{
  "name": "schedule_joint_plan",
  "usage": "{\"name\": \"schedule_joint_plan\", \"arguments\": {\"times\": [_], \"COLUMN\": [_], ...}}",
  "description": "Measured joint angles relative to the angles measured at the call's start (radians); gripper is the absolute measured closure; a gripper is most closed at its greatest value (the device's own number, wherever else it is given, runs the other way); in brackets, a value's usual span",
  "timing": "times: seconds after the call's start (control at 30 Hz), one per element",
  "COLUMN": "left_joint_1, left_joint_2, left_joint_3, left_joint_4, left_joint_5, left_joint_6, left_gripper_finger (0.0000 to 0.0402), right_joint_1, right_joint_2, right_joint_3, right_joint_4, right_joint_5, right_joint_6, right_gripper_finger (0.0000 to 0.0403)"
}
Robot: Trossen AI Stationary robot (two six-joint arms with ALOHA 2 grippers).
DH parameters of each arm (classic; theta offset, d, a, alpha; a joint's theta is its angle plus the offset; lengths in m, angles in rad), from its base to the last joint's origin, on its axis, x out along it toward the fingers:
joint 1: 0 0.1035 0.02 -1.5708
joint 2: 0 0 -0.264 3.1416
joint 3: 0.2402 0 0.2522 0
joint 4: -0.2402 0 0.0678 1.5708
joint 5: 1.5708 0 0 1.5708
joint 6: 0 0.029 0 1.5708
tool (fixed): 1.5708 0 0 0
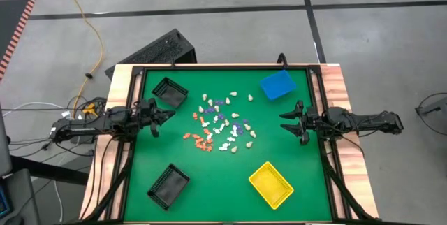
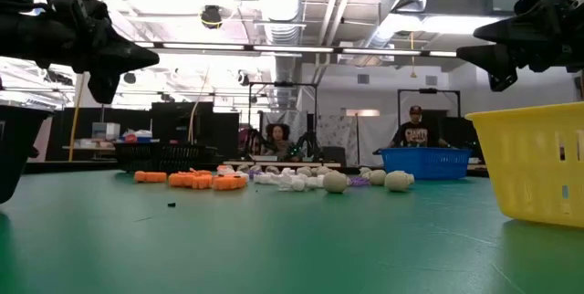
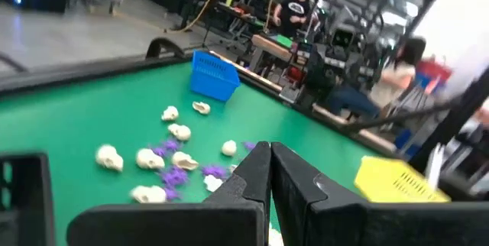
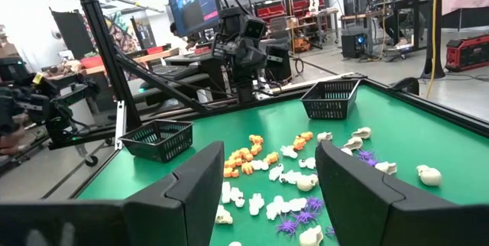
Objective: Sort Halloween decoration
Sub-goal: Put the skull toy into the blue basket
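The Halloween decoration pieces (image 1: 220, 124) lie loose on the green table's middle: orange ones (image 2: 192, 180) at the near left of the heap, with white, purple and beige skull-like ones (image 3: 149, 160) beside them. My left gripper (image 1: 167, 115) hovers level and shut at the table's left side, above the mat and short of the heap. Its fingers meet in the left wrist view (image 3: 270, 171). My right gripper (image 1: 285, 121) hovers level at the right side, open, and nothing sits between its fingers (image 4: 269, 162). Both point at the heap from opposite sides.
Two black mesh bins stand at far left (image 1: 170, 92) and near left (image 1: 168, 185). A blue bin (image 1: 278, 84) stands at far right and a yellow bin (image 1: 271, 184) at near right. A black frame rims the mat. People sit at desks beyond the table's far edge.
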Motion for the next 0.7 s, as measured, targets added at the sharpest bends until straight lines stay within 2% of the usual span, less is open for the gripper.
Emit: {"name": "schedule_joint_plan", "arguments": {"times": [0.33, 0.5, 0.6, 0.7], "left_joint_1": [0.0, 0.0, 0.0, 0.0], "left_joint_2": [0.0, 0.0, 0.0, 0.0], "left_joint_3": [0.0, 0.0, 0.0, 0.0], "left_joint_4": [0.0, 0.005, 0.009, 0.017], "left_joint_5": [-0.024, -0.057, -0.097, -0.166], "left_joint_6": [-0.266, -0.341, -0.349, -0.389], "left_gripper_finger": [0.0401, 0.0401, 0.0401, 0.0401], "right_joint_1": [-0.008, -0.008, -0.008, -0.007], "right_joint_2": [0.0, 0.0, 0.0, 0.0], "right_joint_3": [0.0, 0.0, 0.0, 0.0], "right_joint_4": [0.013, 0.031, 0.063, 0.068], "right_joint_5": [0.001, 0.002, 0.002, 0.002], "right_joint_6": [-0.016, -0.015, 0.046, 0.173], "right_gripper_finger": [0.0171, 0.0171, 0.0171, 0.0171]}}
